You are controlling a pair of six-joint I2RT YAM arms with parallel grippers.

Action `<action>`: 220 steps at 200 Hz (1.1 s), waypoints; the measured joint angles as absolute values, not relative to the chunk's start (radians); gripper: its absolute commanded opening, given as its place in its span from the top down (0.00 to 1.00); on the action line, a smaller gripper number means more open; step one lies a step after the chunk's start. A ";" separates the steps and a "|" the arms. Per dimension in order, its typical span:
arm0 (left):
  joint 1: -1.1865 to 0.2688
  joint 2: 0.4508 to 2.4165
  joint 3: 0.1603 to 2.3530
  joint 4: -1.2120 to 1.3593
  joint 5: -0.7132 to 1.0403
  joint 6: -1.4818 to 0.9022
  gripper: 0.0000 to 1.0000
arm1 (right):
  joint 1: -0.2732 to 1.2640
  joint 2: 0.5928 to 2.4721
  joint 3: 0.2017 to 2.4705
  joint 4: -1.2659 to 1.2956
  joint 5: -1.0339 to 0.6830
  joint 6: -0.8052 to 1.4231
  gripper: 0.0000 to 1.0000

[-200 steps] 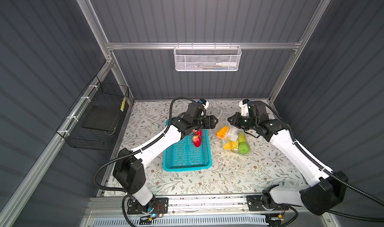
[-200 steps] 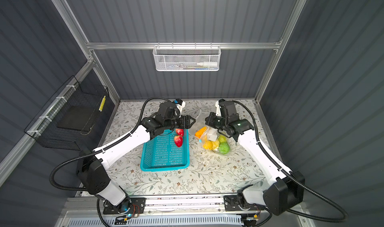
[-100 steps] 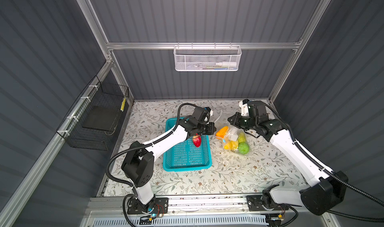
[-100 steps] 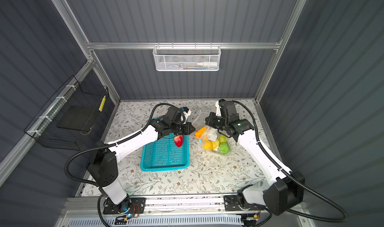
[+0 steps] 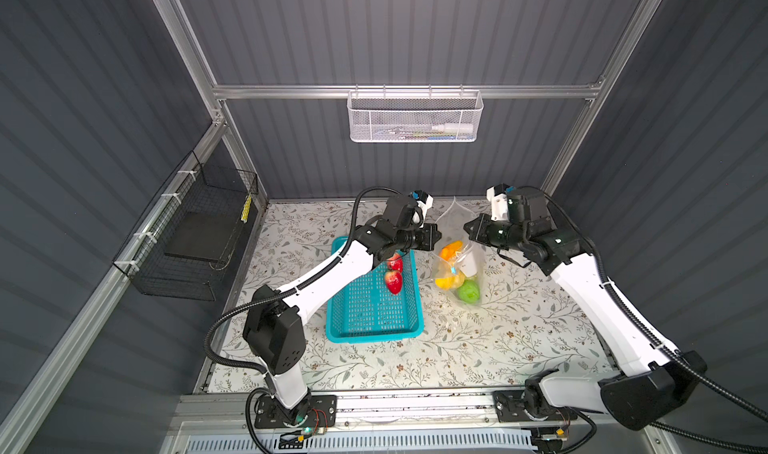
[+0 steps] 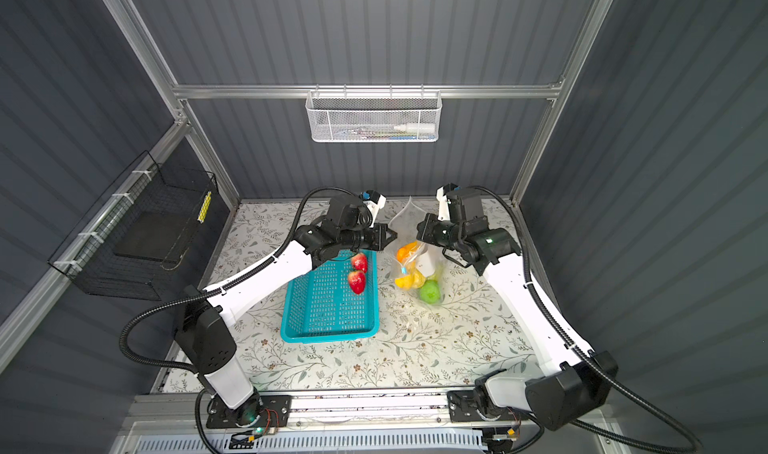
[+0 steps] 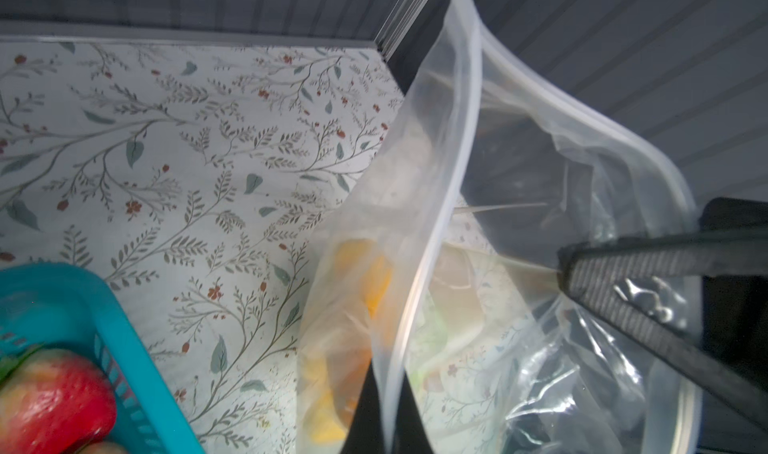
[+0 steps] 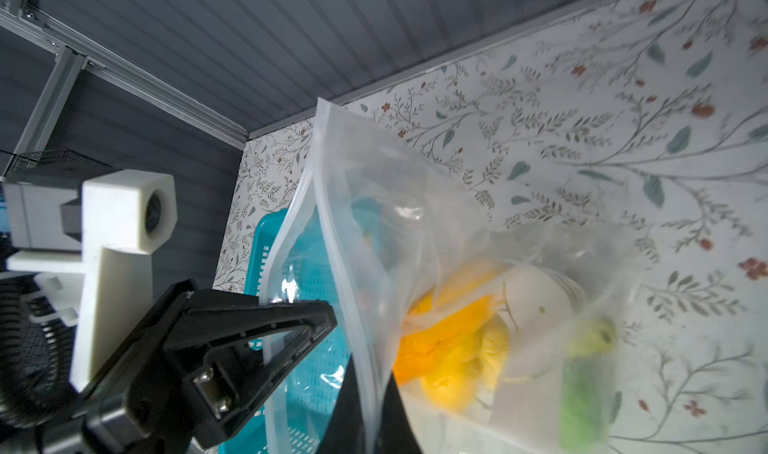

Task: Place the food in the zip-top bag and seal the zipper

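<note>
The left fingers point(image 8: 232, 306) are pressed together on one lip of the zip-top bag point(image 5: 457, 261). The right fingers point(image 7: 615, 273) are pinched on the opposite lip. The mouth stands parted between them, and the two strips of the zipper point(image 7: 465, 140) bow apart. The mouth faces upward, and its long edge runs from the pinch points to a raised far corner.

Below the mouth the bag sags toward the surface point(image 5: 498, 340). Orange, yellow and green fruit point(image 5: 468, 291) are bunched in its lower end, which probably rests there.

Two strawberries point(image 5: 393, 281) lie in the teal basket point(image 5: 374, 319), just beside the bag on its left-arm side, so the left arm is nearer to them. Neither set of fingers is free. To fetch a strawberry the left fingers would have to release their lip, and the mouth could then slump.
</note>
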State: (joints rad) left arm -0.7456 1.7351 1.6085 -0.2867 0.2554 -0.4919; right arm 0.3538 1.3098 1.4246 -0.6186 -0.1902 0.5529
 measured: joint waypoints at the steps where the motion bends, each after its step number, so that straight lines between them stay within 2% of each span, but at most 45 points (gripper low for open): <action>1: -0.745 1.734 1.611 -0.285 0.255 -0.492 1.00 | 0.353 1.309 1.428 -0.620 -0.189 0.549 1.00; 68: -0.746 1.642 1.667 -0.274 0.237 -0.486 1.00 | 0.232 1.255 1.449 -0.720 -0.167 0.487 1.00; 149: -0.754 1.711 1.668 -0.244 0.340 -0.545 1.00 | 0.168 1.177 1.454 -0.735 -0.157 0.461 1.00; 220: -0.760 1.736 1.480 -0.160 0.383 -0.635 1.00 | 0.167 1.189 1.332 -0.651 -0.267 0.498 1.00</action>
State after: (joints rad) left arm -0.7605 1.7363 1.4803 -0.1596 0.3832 -0.6350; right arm 0.1673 1.1893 1.3315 -0.6514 -0.2668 0.4980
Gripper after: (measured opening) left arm 0.042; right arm 0.049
